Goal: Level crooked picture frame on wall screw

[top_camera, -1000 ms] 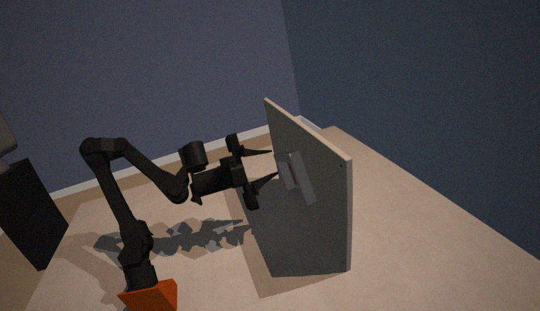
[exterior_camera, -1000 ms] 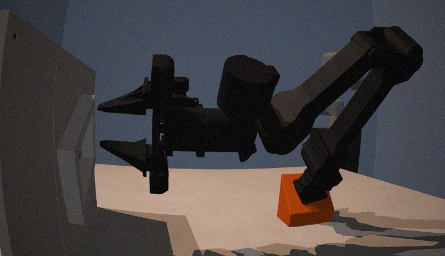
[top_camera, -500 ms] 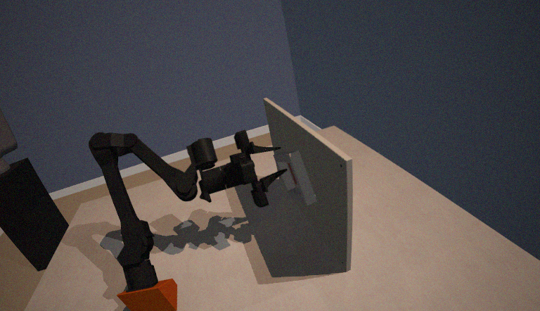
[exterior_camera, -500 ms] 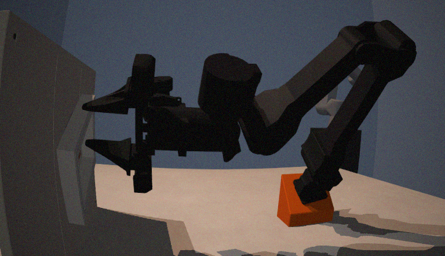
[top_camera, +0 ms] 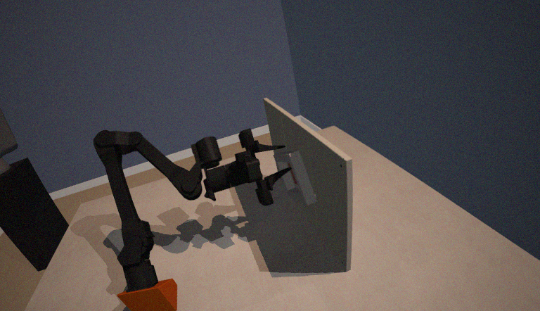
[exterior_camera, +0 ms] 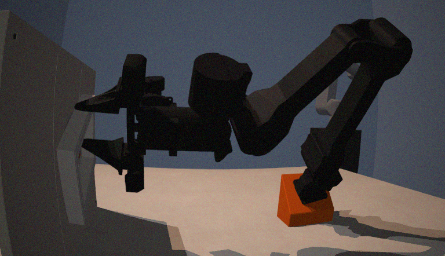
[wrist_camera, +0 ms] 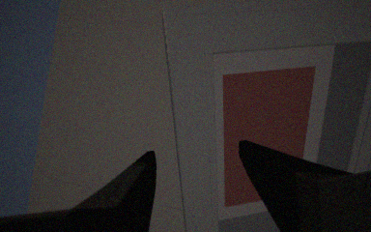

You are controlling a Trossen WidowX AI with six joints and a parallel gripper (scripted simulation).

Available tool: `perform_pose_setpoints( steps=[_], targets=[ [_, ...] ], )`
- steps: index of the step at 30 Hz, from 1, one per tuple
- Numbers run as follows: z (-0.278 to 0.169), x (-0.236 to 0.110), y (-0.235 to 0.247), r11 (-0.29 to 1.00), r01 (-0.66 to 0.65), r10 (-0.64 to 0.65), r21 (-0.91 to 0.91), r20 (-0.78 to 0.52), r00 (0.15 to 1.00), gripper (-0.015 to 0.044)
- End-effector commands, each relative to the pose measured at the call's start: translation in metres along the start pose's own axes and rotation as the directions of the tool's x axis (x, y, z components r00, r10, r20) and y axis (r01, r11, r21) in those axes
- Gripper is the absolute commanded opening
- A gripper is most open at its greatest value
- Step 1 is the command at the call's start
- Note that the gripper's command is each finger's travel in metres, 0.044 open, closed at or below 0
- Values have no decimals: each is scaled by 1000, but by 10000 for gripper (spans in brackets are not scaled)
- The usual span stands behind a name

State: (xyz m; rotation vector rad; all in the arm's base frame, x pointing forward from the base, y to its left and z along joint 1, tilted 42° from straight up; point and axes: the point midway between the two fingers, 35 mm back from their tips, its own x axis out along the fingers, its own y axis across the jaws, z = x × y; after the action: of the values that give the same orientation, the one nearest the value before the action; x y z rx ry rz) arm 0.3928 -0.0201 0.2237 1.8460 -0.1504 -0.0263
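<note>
Bare, dim test room rather than a lived-in home: plain blue walls (top_camera: 159, 53) meeting at a corner, pale skirting board (top_camera: 159, 162), tan floor (top_camera: 418, 231). Freestanding grey wall panel (top_camera: 302, 228) set upright on the table, dark cabinet (top_camera: 27, 212) at one side, arm bolted to an orange base block (exterior_camera: 303, 204).

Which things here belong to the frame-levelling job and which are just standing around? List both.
For the job:
- picture frame with its red picture
- wall panel it hangs on
- gripper, open, fingers not yet on the frame

Just standing around:
- dark cabinet at the table's far side
- orange base block under the arm
</note>
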Motion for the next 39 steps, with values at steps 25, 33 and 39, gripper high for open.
perform_pose_setpoints(
  steps=[25,33,39],
  targets=[
    [-1,1,1,1000,-1,1,3,-5,1000,260],
    [-1,1,1,1000,-1,1,3,-5,1000,96],
    [-1,1,1,1000,-1,1,3,-5,1000,56]
  ],
)
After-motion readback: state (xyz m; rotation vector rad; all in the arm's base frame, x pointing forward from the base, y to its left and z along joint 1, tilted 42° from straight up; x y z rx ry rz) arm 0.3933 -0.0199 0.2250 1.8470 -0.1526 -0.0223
